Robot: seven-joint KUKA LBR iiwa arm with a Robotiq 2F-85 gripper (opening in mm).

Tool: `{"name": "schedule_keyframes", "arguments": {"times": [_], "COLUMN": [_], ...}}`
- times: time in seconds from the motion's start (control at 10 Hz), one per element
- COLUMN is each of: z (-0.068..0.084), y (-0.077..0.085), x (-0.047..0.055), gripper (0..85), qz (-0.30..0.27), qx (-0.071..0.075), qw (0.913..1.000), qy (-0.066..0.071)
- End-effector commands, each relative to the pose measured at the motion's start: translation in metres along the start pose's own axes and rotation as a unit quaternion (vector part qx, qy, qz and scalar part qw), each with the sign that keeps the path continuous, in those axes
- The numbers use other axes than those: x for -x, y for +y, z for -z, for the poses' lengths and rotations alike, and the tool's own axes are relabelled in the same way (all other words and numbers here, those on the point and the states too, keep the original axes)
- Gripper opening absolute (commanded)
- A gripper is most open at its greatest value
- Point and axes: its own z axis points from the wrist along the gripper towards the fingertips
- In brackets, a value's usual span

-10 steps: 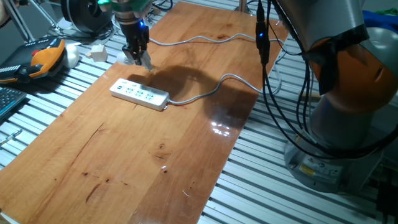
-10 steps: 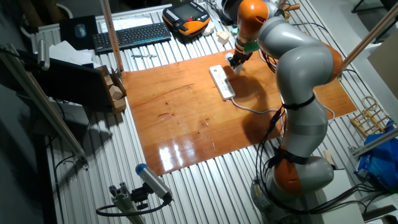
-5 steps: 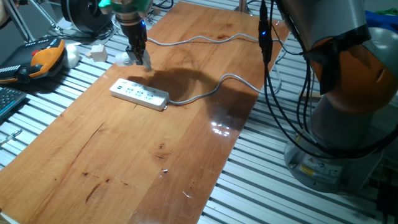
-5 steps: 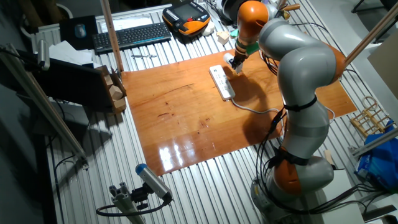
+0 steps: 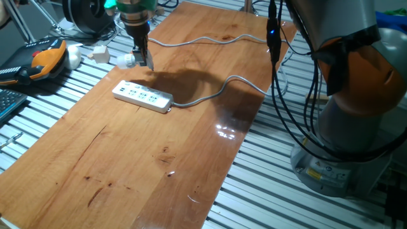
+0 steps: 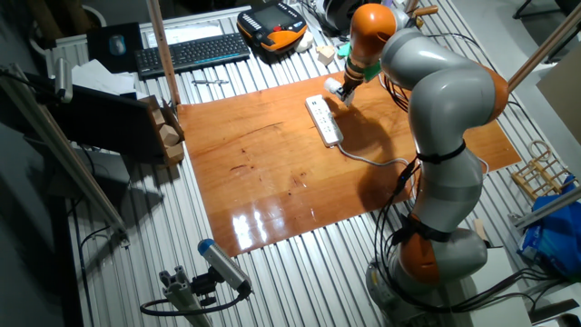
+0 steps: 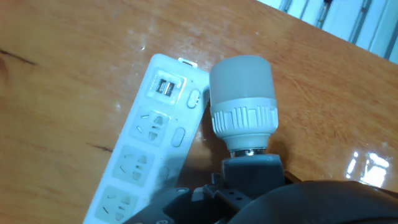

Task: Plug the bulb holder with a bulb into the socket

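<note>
My gripper (image 5: 141,57) is shut on the bulb holder with a bulb (image 5: 125,60), a small white piece with its round bulb pointing left. It holds it in the air above the table's far left part, just beyond the socket (image 5: 143,95). The socket is a long white power strip lying flat with a grey cable (image 5: 216,92). In the hand view the bulb (image 7: 241,93) fills the middle, held by my gripper (image 7: 249,180), with the strip (image 7: 149,149) below and to its left. In the other fixed view my gripper (image 6: 339,84) hangs over the strip's far end (image 6: 324,120).
White cube blocks (image 5: 98,52) and an orange teach pendant (image 5: 44,57) lie on the slatted bench left of the wooden table (image 5: 159,165). A second cable (image 5: 203,40) runs along the table's back. A keyboard (image 6: 191,52) sits behind. The robot base (image 5: 343,127) stands right.
My gripper has turned slightly in place, carrying the bulb holder. The power strip has not moved.
</note>
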Motion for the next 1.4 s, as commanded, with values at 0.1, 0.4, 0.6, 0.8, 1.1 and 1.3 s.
{"name": "schedule_keyframes", "arguments": {"times": [0.1,0.4,0.6,0.8,1.1,1.3], "z": [0.0003,0.0002,-0.0004,-0.0002,0.0008,0.0008], "y": [-0.0029,-0.0029,-0.0040,-0.0036,-0.0026,-0.0019], "x": [0.0005,0.0004,0.0007,0.0004,0.0003,0.0002], "gripper": [0.0,0.0,0.0,0.0,0.0,0.0], "qz": [0.001,0.000,0.000,0.000,-0.015,-0.062], "qx": [-0.010,-0.004,-0.001,0.000,0.004,0.010], "qw": [0.9999,1.0000,1.0000,1.0000,0.9999,0.9980], "qy": [-0.007,0.003,0.002,0.005,0.003,-0.003]}}
